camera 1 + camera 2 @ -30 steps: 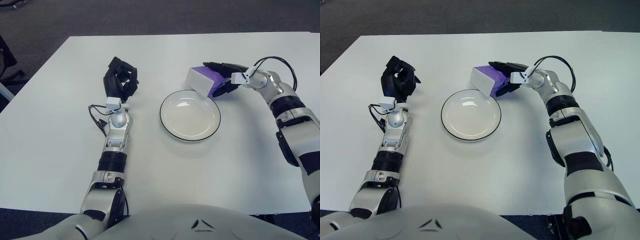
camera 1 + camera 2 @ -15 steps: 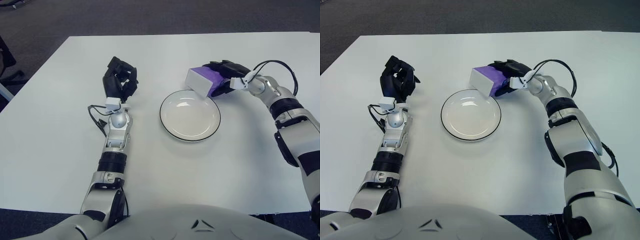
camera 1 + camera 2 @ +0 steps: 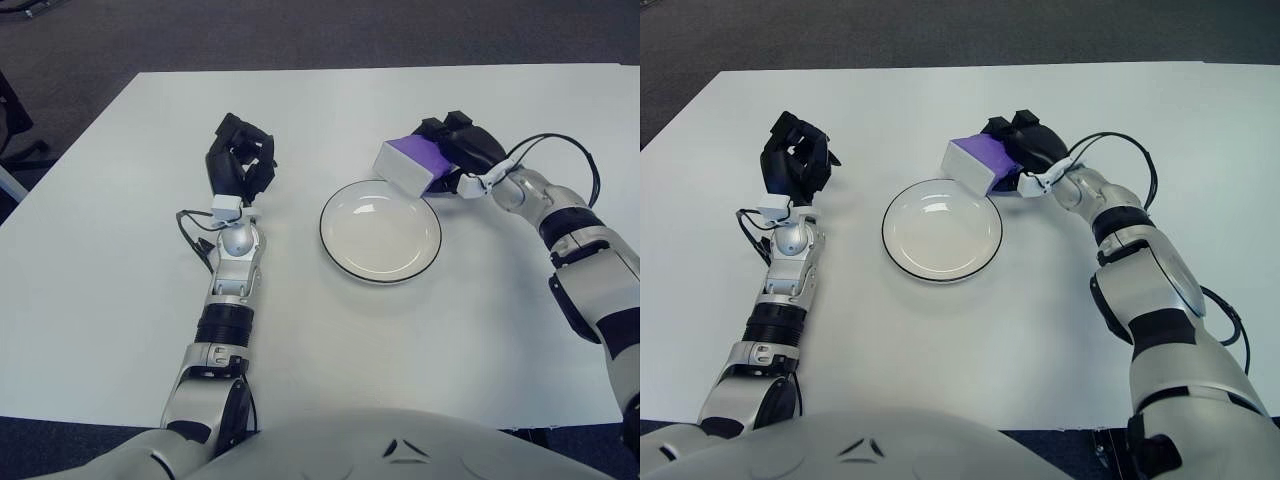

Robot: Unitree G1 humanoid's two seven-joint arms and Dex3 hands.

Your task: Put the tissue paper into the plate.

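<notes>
My right hand [image 3: 462, 150] clamps purple tissue box [image 3: 408, 165] at plate [image 3: 380, 231] far rim, fingers closing on it. Left hand [image 3: 240, 160] curled, idle, left of plate.

Both arms: silver-grey metallic shells with black joint bands at forearm and elbow. Left robot hand [image 3: 240, 162] and right robot hand [image 3: 462, 150] are black, three-fingered. Small white block at each wrist. Thin black cable loops off each wrist, larger loop on the right. Pale grey rounded torso at bottom edge, small dark markings on it.
</notes>
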